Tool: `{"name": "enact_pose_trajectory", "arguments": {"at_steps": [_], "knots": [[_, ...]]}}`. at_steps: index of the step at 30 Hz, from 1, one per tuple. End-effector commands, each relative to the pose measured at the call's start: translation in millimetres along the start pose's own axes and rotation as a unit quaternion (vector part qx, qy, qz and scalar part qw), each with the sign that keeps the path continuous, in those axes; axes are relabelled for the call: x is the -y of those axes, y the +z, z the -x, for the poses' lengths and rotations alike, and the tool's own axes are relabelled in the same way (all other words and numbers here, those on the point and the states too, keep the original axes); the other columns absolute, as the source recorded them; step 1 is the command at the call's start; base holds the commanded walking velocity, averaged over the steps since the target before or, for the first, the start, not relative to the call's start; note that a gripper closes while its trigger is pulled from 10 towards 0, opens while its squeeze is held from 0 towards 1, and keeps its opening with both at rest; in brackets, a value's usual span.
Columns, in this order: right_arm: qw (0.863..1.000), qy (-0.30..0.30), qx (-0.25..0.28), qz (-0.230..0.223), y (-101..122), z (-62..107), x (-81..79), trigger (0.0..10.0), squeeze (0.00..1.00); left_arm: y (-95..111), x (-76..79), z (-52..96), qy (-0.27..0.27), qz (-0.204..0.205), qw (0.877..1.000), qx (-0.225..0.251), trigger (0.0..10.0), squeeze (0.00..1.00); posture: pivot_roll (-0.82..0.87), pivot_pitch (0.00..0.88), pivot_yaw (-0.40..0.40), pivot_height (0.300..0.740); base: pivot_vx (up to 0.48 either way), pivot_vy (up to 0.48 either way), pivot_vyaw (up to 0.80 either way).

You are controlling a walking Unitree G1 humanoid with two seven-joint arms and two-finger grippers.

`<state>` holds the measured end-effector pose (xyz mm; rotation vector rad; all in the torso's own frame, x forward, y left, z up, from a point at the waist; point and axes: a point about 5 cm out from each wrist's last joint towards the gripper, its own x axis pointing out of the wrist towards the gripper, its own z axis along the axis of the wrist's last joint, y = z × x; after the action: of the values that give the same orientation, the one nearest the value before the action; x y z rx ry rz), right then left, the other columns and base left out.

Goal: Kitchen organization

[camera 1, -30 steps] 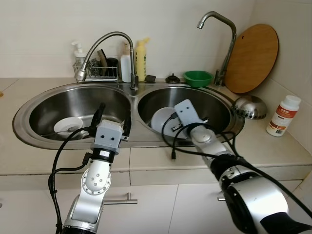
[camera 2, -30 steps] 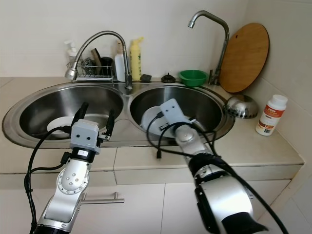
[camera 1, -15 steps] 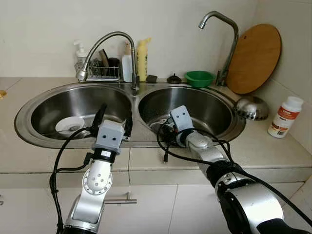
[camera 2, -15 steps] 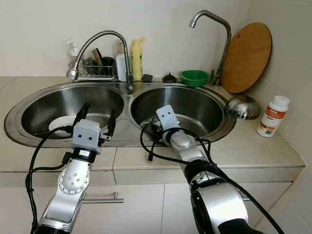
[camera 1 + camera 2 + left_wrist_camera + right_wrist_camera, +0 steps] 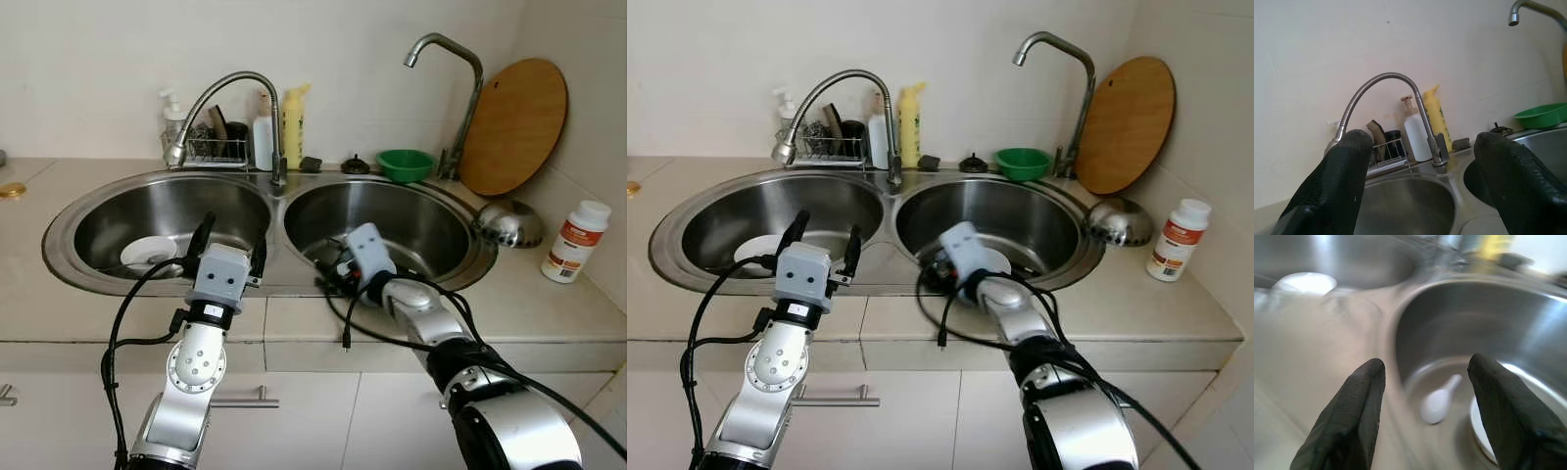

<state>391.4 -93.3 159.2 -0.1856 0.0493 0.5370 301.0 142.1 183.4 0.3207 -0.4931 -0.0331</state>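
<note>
A steel double sink (image 5: 274, 286) is set in the counter before me. A white dish (image 5: 147, 253) lies in the left basin. In the right basin lie a white spoon (image 5: 1439, 401) and, beside it, a white plate (image 5: 995, 262). My right gripper (image 5: 1426, 363) hangs open at the near rim of the right basin, above the spoon, with nothing between its fingers (image 5: 1359, 406). My left gripper (image 5: 231, 235) stands open over the front rim of the left basin, pointing toward the curved faucet (image 5: 1381, 83), empty.
At the back stand a wire rack (image 5: 217, 149), a white bottle and a yellow bottle (image 5: 292, 125), and a green bowl (image 5: 405, 163). A tall tap (image 5: 460, 88), a round wooden board (image 5: 513, 125), a steel bowl (image 5: 505, 221) and a red-labelled jar (image 5: 573, 241) are on the right.
My right gripper has drawn back from over the plate to the near rim of the right basin. The camera has shifted a little. My left arm has kept still.
</note>
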Motion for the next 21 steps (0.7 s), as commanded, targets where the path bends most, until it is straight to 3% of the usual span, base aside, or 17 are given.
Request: {"name": "enact_pose_trajectory", "arguments": {"at_steps": [1,5,8,14,21], "knots": [[0.995,-0.061,0.074,-0.028,18.8,3.8,12.4,10.0,0.0,1.1,-2.1,0.9,0.005,0.012,1.0,0.0,10.0,0.0,0.04,0.0,-0.037,0.736,0.0,0.0,0.0],[0.978,-0.11,0.172,-0.043,34.9,15.2,12.7,10.0,0.0,0.8,-0.9,1.1,0.0,0.02,1.0,-0.005,10.0,0.0,0.04,0.0,-0.036,0.736,0.0,0.18,0.0],[0.97,-0.121,0.207,-0.044,40.6,21.1,10.6,10.0,0.0,1.6,-0.4,1.6,-0.002,0.02,1.0,-0.002,10.0,0.0,0.04,0.0,-0.036,0.736,0.0,0.48,0.0],[0.958,-0.136,0.248,-0.047,46.1,31.7,5.2,10.0,0.0,2.3,-0.6,2.5,-0.006,0.022,1.0,-0.001,10.0,0.0,0.04,0.0,-0.032,0.736,0.0,0.48,0.0],[0.956,-0.132,0.258,-0.036,45.9,38.0,-6.6,10.0,0.0,3.4,0.0,3.1,-0.011,0.025,1.0,0.001,10.0,0.0,0.03,0.0,-0.029,0.736,0.0,0.48,0.0]]}}
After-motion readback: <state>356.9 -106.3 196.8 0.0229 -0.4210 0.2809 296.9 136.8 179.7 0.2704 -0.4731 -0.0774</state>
